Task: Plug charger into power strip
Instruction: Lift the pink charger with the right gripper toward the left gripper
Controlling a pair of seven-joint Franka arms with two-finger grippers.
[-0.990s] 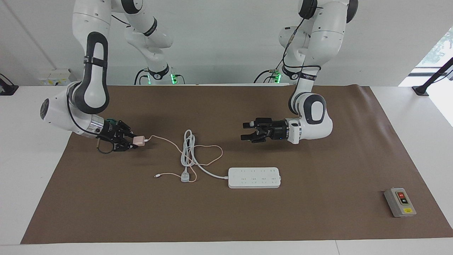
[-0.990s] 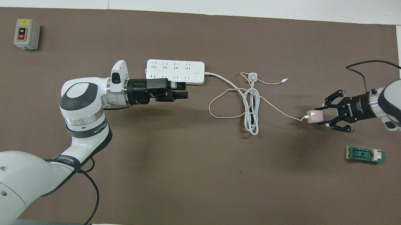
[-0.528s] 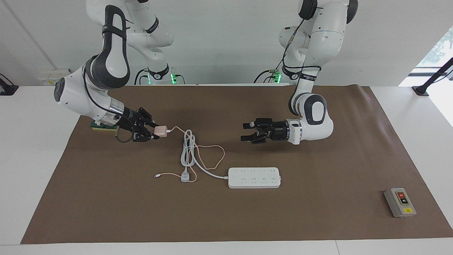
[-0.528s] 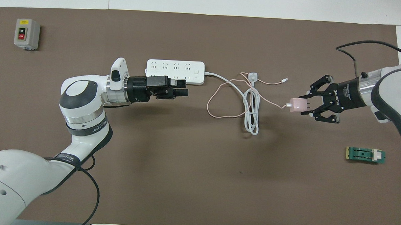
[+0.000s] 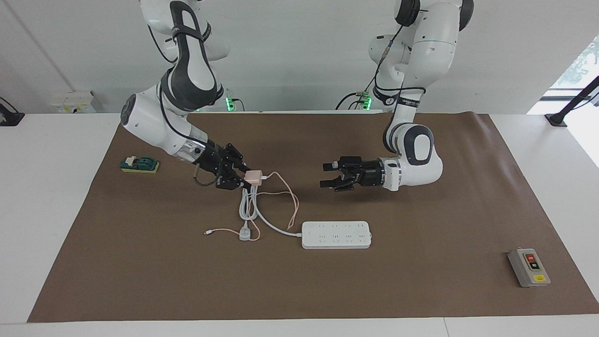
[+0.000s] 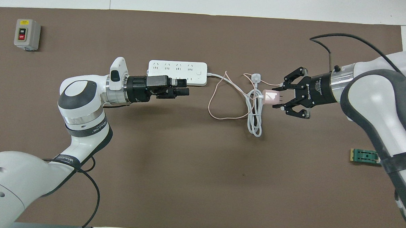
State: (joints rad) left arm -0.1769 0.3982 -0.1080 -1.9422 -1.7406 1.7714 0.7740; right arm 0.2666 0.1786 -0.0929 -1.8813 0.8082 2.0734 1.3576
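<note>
My right gripper [image 5: 243,177] [image 6: 280,98] is shut on the pale-pink charger [image 5: 253,176] [image 6: 269,97] and holds it in the air over the coiled grey-white cord [image 5: 248,201]. The charger's thin pink cable [image 5: 292,206] loops on the mat and ends in a small white connector [image 5: 206,232]. The white power strip [image 5: 336,234] [image 6: 177,72] lies flat on the mat, outlets up. My left gripper [image 5: 326,174] [image 6: 185,87] is open and empty. It hovers over the mat by the strip's edge that faces the robots.
The strip's grey-white plug [image 5: 244,232] lies by the pink cable's end. A grey switch box [image 5: 529,267] [image 6: 27,34] sits at the left arm's end. A small green part [image 5: 139,164] [image 6: 365,156] lies at the right arm's end. Brown mat [image 5: 421,290].
My right gripper has carried the charger from the right arm's end toward the table's middle, now over the coiled cord. The pink cable has bunched up. My left gripper has barely moved.
</note>
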